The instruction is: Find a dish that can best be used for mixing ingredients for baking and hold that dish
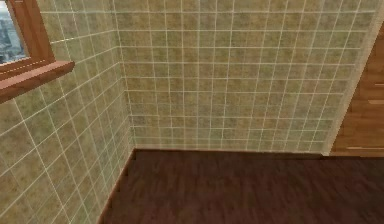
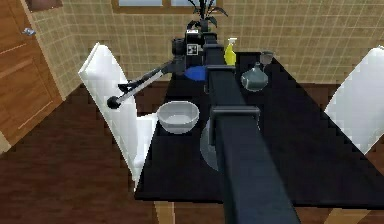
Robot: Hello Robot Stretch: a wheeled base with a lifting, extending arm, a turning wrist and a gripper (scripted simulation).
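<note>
A white-grey bowl (image 2: 178, 116) stands on the dark table (image 2: 300, 150), near its left edge in the arm side view. My arm runs up over the table from the bottom edge. The gripper (image 2: 119, 98) reaches out leftward past the table's edge, in front of a white chair (image 2: 102, 68), up and to the left of the bowl. I cannot tell whether it holds anything. A blue dish-like thing (image 2: 198, 72) lies just under the gripper's body.
On the table's far part stand a yellow bottle (image 2: 230, 52), a glass flask (image 2: 254, 78), a small cup (image 2: 267, 60) and a dark plant (image 2: 205, 12). A second white chair (image 2: 356, 100) stands right; a wooden door (image 2: 20, 75) left. Ahead are tiled walls (image 1: 220, 70), a window (image 1: 20, 40) and dark wood floor (image 1: 240, 190).
</note>
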